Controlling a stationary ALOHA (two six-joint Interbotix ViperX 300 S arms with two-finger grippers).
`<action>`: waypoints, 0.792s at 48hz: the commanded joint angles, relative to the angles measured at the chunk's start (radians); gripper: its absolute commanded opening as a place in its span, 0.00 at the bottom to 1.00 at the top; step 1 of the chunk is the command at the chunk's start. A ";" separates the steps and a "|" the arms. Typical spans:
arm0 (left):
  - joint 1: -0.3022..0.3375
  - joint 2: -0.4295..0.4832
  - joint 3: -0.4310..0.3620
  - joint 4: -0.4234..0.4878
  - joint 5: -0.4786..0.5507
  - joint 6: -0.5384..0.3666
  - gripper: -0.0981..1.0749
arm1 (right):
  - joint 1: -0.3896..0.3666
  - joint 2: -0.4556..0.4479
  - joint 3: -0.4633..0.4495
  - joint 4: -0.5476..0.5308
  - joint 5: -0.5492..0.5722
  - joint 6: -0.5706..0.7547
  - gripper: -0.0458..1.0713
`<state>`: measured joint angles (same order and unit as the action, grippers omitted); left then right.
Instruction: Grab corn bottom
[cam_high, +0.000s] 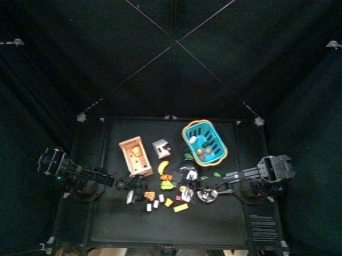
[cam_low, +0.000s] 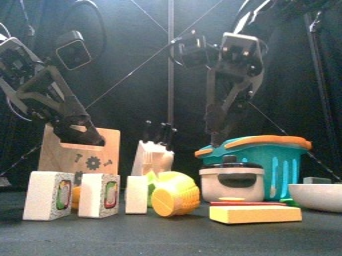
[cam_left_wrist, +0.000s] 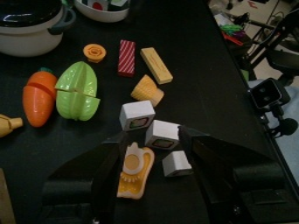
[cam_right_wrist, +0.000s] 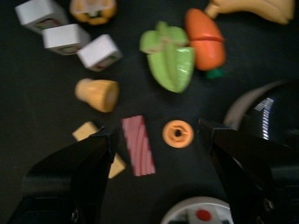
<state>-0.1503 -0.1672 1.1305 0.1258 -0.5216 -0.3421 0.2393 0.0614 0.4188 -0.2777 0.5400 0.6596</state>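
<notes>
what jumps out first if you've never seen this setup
The teal basket at the front view's right, with a small pot before it, draws the eye first. Toy food clusters mid-table: a yellow corn piece at the front, a carrot beside a green vegetable. Both arms hang behind, the right gripper open over a red strip.
</notes>
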 joint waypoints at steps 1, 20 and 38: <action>0.000 0.002 -0.021 -0.005 -0.003 0.002 0.83 | 0.021 0.018 -0.060 0.012 -0.020 0.002 0.95; 0.000 0.003 -0.020 -0.005 -0.003 0.005 0.83 | 0.023 0.141 -0.117 0.018 -0.017 0.000 0.94; -0.002 0.002 -0.017 -0.005 0.000 0.005 0.83 | -0.008 0.232 -0.179 0.008 0.017 0.000 0.94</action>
<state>-0.1503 -0.1626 1.1290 0.1243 -0.5185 -0.3390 0.2424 0.3022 0.2669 -0.2684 0.5507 0.6596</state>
